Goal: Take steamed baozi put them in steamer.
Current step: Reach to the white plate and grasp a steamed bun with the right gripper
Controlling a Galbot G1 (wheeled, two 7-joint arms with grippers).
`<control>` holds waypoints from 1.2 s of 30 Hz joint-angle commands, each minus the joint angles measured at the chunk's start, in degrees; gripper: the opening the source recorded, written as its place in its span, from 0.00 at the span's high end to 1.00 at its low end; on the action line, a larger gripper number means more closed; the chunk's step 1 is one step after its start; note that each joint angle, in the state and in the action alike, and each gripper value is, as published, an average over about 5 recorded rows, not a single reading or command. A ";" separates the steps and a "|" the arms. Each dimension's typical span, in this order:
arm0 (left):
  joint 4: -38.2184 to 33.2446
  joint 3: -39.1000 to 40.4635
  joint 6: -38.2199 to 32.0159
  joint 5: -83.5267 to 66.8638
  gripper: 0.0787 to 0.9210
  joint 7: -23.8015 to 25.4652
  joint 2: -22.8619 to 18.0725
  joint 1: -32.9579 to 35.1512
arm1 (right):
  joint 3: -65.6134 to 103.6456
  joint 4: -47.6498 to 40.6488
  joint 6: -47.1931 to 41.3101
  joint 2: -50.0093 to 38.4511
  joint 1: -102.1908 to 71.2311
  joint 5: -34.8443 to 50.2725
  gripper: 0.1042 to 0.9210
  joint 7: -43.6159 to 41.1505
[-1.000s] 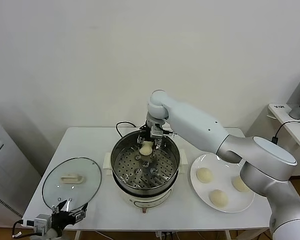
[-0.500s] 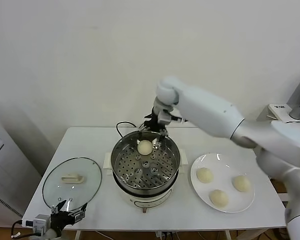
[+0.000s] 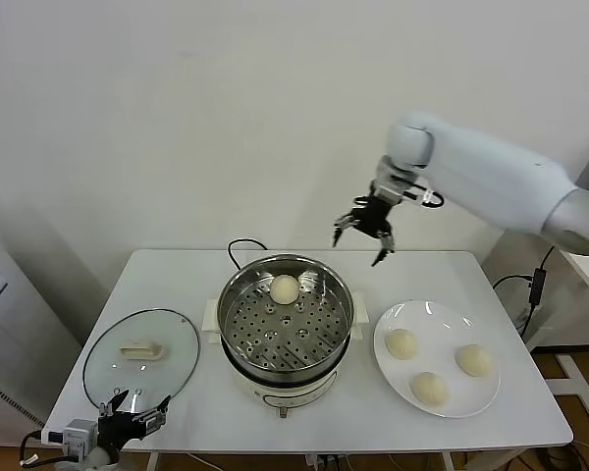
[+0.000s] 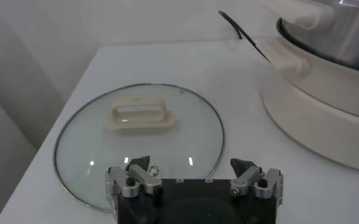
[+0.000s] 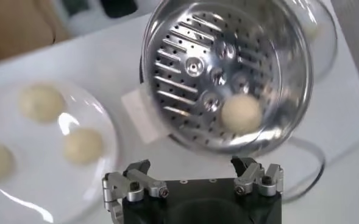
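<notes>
Right gripper (image 3: 364, 232): spread wide, empty, above table | steamer (image 3: 287, 316): one baozi (image 3: 285, 288) at 12 o'clock | plate (image 3: 438, 358): three remain; descend centred on one | left gripper (image 3: 133, 410): open, parked by lid (image 3: 141, 356).

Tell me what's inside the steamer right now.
One baozi lies on the perforated tray inside the steamer, toward the back wall. Nothing else is on the tray; whatever is below it is hidden.
</notes>
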 commanded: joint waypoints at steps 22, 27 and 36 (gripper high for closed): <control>-0.22 -0.15 0.03 0.06 0.12 0.00 -0.83 0.46 | 2.34 3.98 -25.32 -11.62 -17.35 -1.49 0.12 8.93; -0.17 -0.07 0.06 0.06 0.12 0.00 -0.90 0.48 | 4.63 1.66 -25.37 -10.07 -20.76 -4.34 0.12 10.94; 0.03 -0.17 0.03 0.05 0.12 0.00 -0.90 0.49 | 9.48 -0.71 -25.59 -8.58 -26.60 -7.70 0.12 13.41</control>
